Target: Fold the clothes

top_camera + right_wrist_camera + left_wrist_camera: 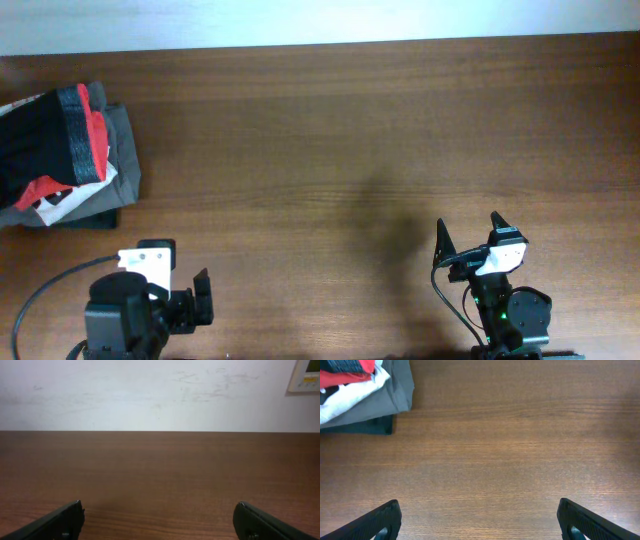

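— Whereabouts, the long black soft-fabric pants [32,138] with the heathered grey waistband trimmed in bright red-orange?
— Bunched on top of a pile at the far left edge of the brown wooden table [330,120]. Crumpled, not spread flat, not folded

— Underneath?
— A red T-shirt with white lettering [50,195], then folded grey garments [122,150], then a dark folded piece [95,218] at the very bottom. Only a corner of that pile caught in the left wrist view, upper left

— And the left gripper [477,505]?
— Spread wide, with black fingers [375,522] at the two lower corners of its own view and only bare wood between. Holding nothing. Near the front edge of the table, well apart from the pile

— Same for the right gripper [158,506]?
— Also opened wide and empty. At the front right, pointed across bare wood toward a white wall [150,395] with a beige wall panel [306,375] in the top right corner. Across the table from the pants, nowhere near them. Not touching the wood but well above it
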